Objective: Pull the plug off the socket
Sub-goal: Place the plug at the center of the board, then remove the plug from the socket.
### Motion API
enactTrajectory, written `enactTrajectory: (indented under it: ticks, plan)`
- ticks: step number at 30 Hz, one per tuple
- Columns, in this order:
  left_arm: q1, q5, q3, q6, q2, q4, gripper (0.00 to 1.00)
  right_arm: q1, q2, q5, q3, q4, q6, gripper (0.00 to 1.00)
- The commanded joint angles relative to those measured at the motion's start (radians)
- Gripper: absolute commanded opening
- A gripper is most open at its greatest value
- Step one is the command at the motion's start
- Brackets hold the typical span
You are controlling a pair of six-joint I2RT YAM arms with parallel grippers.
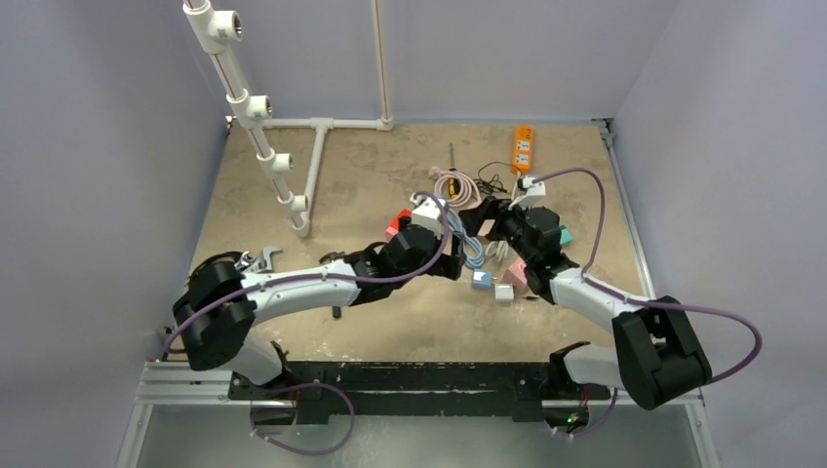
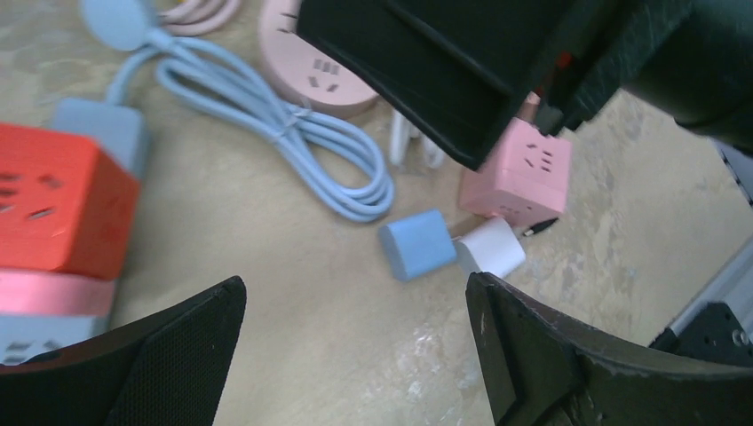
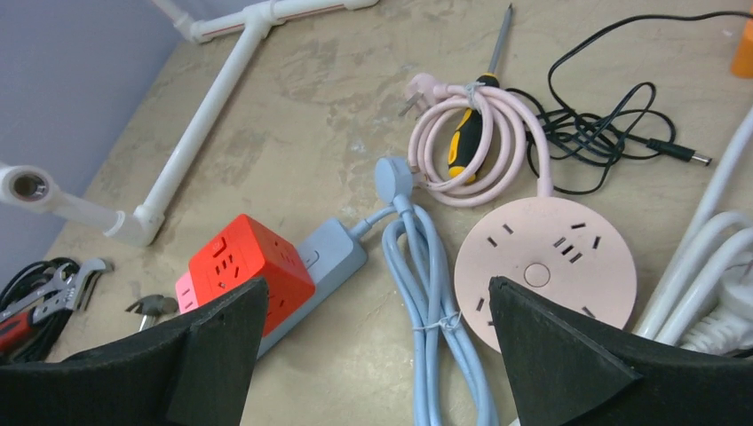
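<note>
Two grippers hang low over the table with their jaws spread wide, and neither has anything between its fingers. The left gripper is released over bare tabletop. Just beyond its fingertips lies the blue plug, loose on its side, on the side of the round pink socket nearer the arm bases. A white plug sits against the blue one on the side away from that round socket, and the pink cube socket stands right behind the white plug. From this angle I cannot tell whether the white plug is seated in the cube or only resting against it. The right gripper is also released, hovering just short of the round pink socket, which lies flat with its outlets facing up. A bundled light blue cable lies along that socket's left edge. Further left of it are a grey-blue power strip and a red cube socket sitting partway along the strip. Beyond the round socket, its own pink cable is coiled, with a yellow-and-black screwdriver lying through the coil, and a black cord is tangled just to the right of the coil.
</note>
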Motion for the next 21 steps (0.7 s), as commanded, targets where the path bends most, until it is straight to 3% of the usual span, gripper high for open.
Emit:
enactTrajectory:
  ticks: [1, 8, 21]
  plan:
    - [0.067, -0.146, -0.07, -0.11, -0.084, -0.076, 0.94, 0.004, 0.007, -0.087, 0.05, 0.05, -0.024, 0.96]
    - [0.178, -0.134, -0.143, -0.193, -0.119, -0.025, 0.96, 0.019, 0.038, -0.094, 0.062, 0.05, -0.025, 0.94]
    - [0.229, -0.218, -0.131, -0.22, -0.039, -0.018, 0.95, 0.031, 0.057, -0.098, 0.073, 0.041, -0.024, 0.92]
